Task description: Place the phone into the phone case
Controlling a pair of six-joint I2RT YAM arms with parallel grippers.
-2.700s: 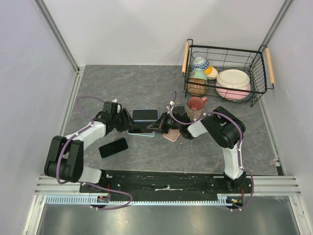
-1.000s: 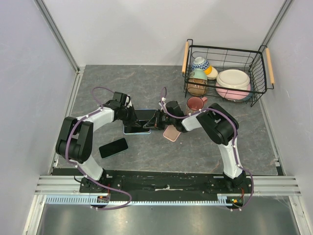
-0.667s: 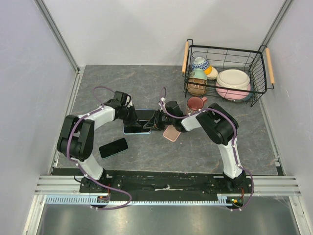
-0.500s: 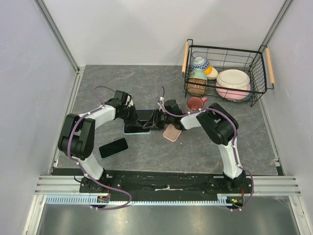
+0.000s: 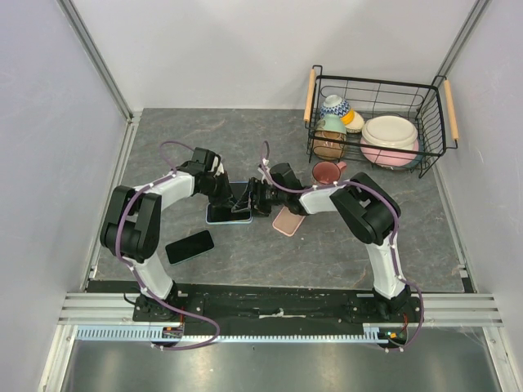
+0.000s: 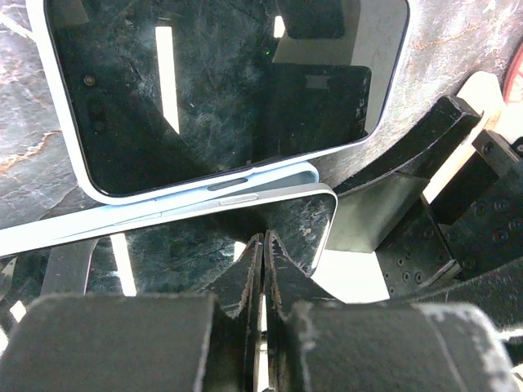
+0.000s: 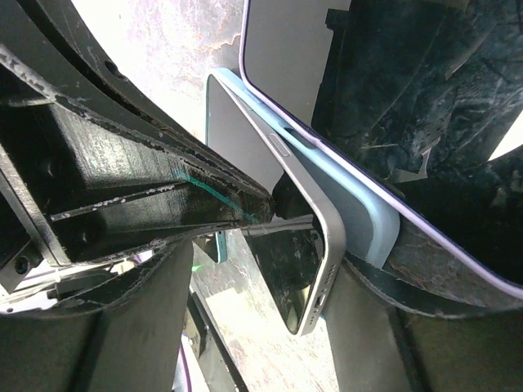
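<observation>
At the light-blue phone case (image 5: 228,220), phone (image 5: 240,196) on top: left gripper (image 5: 222,189) over its middle, right gripper (image 5: 257,200) at its right end.

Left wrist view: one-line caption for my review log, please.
Closed left hand at the silver-edged phone, which lies over the light blue case; white-rimmed phone beyond.

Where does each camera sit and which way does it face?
Top external: overhead, looking down on table, basket, left arm, right arm.
Left wrist: on left arm, looking past its shut left tool at phone and case.
Right wrist: on right arm, facing the phone from the other side; open right tool frames it.
Shared by wrists: phone, case.
</observation>
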